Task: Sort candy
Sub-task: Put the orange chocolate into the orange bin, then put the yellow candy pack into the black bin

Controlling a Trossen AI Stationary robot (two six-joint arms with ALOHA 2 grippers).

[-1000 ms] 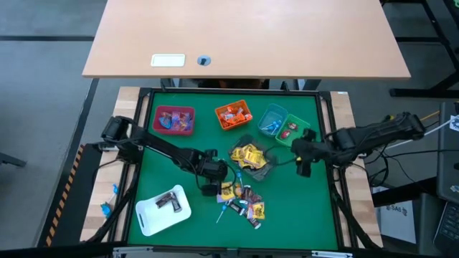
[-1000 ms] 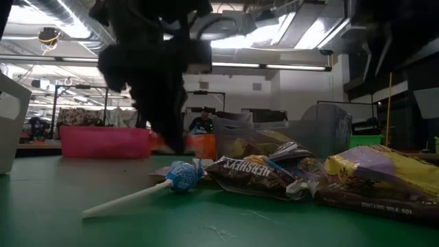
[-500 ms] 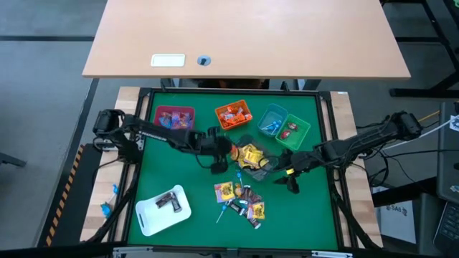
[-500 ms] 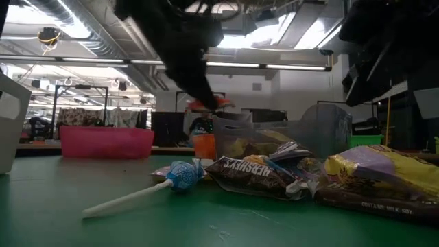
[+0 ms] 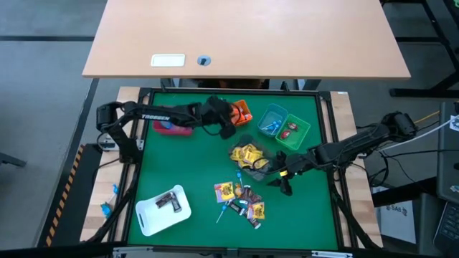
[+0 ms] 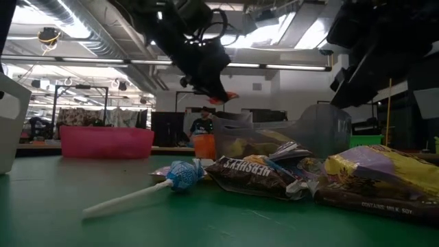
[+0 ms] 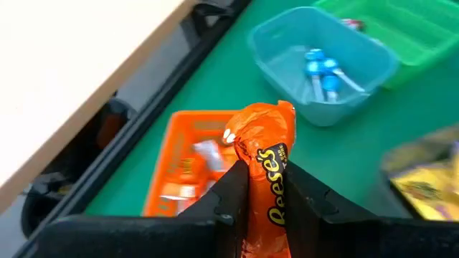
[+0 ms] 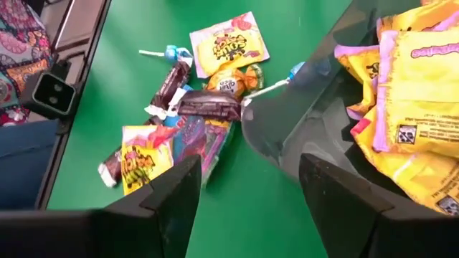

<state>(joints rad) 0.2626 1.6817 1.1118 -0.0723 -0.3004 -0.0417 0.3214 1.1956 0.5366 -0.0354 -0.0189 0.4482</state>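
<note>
An orange Reese's packet (image 7: 267, 179) is pinched in the left tool (image 7: 262, 190) above the orange bin (image 7: 188, 168), where a skewed release could miss, while the right tool (image 8: 247, 186), spread, hovers beside the candy pile (image 5: 240, 199) on the worktop (image 5: 301, 215).

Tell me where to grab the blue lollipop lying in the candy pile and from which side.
Grip the blue lollipop by its white stick, coming from above with the jaws across it. The stick lies flat on the bare green mat, pointing away from the pile, while the round head touches a brown chocolate bar.
</note>
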